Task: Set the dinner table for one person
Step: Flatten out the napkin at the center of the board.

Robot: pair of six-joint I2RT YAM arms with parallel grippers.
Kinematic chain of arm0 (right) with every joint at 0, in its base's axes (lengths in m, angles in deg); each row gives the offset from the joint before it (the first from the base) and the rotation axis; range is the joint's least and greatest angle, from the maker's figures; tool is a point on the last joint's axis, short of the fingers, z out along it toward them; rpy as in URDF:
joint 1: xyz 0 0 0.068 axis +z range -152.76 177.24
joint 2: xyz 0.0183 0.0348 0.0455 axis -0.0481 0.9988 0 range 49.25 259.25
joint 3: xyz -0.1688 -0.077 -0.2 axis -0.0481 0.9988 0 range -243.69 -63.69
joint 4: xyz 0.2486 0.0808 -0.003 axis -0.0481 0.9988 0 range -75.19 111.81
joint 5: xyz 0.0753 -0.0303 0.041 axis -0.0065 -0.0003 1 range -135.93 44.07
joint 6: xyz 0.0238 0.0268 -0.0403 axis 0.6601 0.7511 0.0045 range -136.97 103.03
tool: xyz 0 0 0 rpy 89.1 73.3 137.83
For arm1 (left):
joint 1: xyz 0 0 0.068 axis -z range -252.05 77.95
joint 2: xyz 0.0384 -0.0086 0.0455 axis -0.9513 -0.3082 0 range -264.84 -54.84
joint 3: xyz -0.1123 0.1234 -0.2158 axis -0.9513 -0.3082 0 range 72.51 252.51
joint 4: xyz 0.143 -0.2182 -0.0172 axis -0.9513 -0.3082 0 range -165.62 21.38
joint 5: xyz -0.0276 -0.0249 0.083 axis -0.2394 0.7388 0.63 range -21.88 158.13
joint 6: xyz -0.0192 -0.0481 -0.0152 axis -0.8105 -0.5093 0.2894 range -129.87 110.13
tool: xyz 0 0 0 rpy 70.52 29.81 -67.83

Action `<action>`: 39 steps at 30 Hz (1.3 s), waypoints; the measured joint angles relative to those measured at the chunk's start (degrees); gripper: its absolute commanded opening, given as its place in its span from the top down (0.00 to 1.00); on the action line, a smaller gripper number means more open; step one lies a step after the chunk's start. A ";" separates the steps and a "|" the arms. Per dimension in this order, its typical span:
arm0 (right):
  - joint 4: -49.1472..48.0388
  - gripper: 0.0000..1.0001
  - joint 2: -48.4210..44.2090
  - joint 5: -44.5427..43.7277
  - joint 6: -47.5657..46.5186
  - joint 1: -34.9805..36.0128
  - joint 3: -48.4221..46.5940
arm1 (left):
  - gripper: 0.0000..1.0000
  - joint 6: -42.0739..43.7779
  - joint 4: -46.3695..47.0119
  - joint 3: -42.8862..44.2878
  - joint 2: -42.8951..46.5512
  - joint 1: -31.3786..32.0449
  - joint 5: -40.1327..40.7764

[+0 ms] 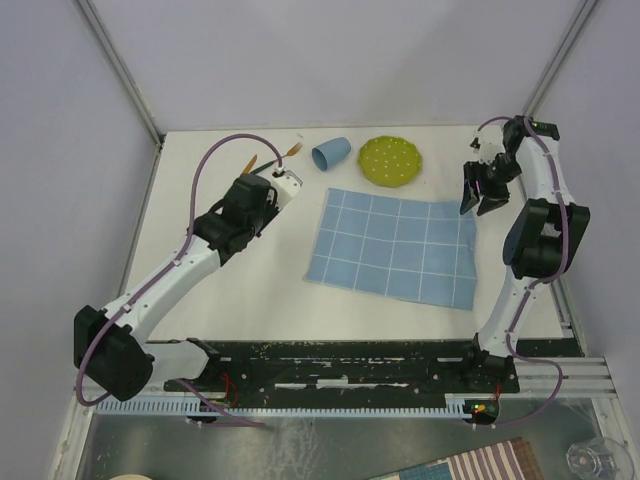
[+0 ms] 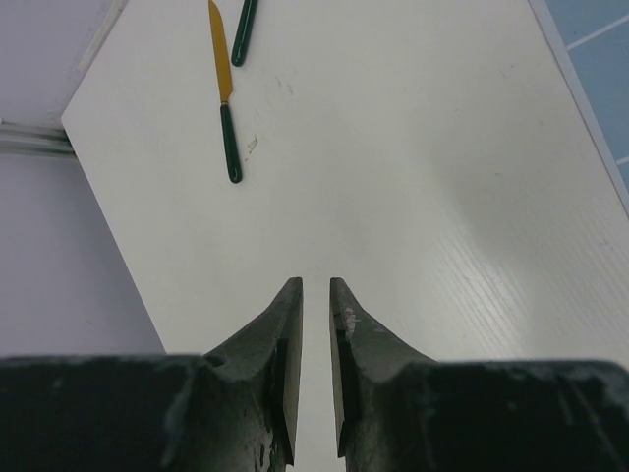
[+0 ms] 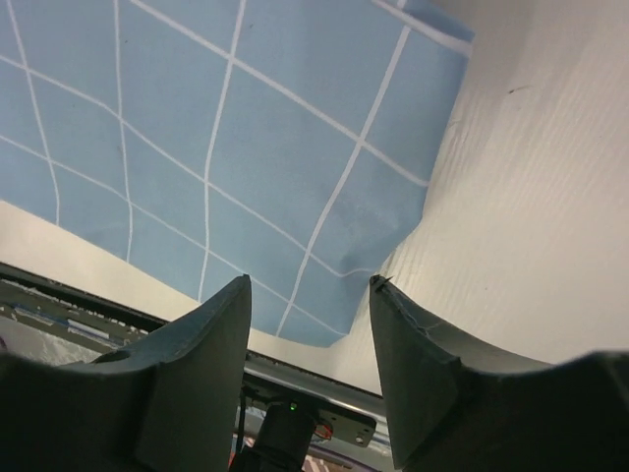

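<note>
Left claw [image 2: 315, 287] held narrow, empty, lower centre; knife [image 2: 225, 98] laid upper left on surface [image 2: 413, 197]. Right claw [image 3: 307, 290] spread wide, empty, above gridded cloth [image 3: 246, 147].

A light-blue cloth [image 1: 393, 247] with a white grid lies flat, slightly askew, one corner rumpled in the right wrist view [image 3: 246, 147]. Beyond its far edge sit a lime-green dotted plate [image 1: 390, 160] and, just left of it and apart, a blue cup [image 1: 331, 152] lying on its side. Farther left lies a knife [image 2: 225, 93] with a yellow blade and dark green handle, beside a second green-handled utensil [image 2: 245, 31] cut off by the frame's edge. Below the rail, a striped cloth [image 1: 490, 466] and a clear glass [image 1: 593, 460] show.
</note>
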State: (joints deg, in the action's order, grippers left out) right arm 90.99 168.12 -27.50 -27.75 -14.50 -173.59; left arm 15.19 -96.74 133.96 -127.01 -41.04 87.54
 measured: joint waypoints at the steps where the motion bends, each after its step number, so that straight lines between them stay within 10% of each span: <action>1: 0.48 0.41 -0.24 0.39 -0.02 0.02 -0.59 | 0.76 0.13 0.00 0.00 0.13 0.00 0.00; 20: 2.05 0.25 -2.16 -1.44 -1.05 0.02 10.58 | 0.76 0.39 0.59 -1.44 2.84 0.00 0.07; 39: 3.63 0.41 24.70 0.92 -0.13 0.79 -18.69 | 0.76 0.72 0.85 -1.88 3.45 0.00 0.07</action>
State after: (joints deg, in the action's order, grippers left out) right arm 94.62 192.82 -26.58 -27.88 -13.72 -192.28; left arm 15.91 -95.89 132.09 -123.55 -41.04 87.61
